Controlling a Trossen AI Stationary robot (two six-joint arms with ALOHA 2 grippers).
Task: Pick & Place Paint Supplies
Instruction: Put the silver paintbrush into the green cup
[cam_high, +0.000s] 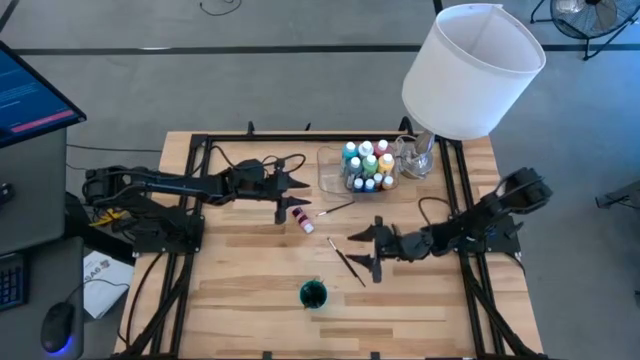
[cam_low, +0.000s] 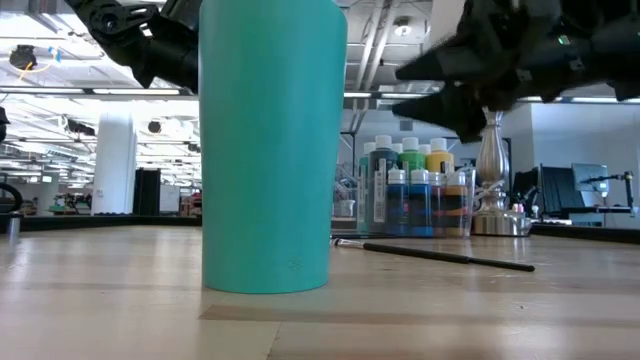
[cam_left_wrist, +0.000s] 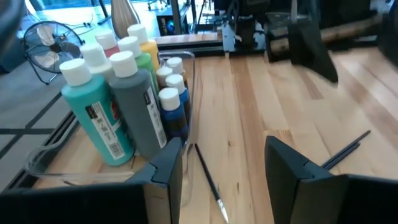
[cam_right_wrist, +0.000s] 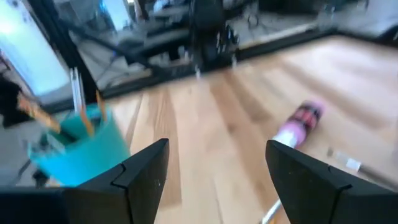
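A pink paint bottle (cam_high: 301, 219) lies on its side mid-table, also seen in the right wrist view (cam_right_wrist: 298, 124). One thin brush (cam_high: 335, 209) lies flat near the clear tray (cam_high: 330, 178); another brush (cam_high: 348, 262) lies nearer the front. Several white-capped bottles (cam_high: 366, 165) stand upright in the tray. My left gripper (cam_high: 293, 196) hovers open just left of the tray, and the first brush (cam_left_wrist: 208, 180) shows on the table between its fingers. My right gripper (cam_high: 370, 250) hangs open above the second brush, pointing toward the pink bottle, with nothing between its fingers (cam_right_wrist: 217, 174).
A teal cup (cam_high: 313, 294) holding brushes stands near the front edge, close to my right gripper. A lamp with a big white shade (cam_high: 472, 70) and a metal base (cam_high: 420, 155) stands at the back right, beside the tray. A black frame (cam_high: 190, 180) borders the table.
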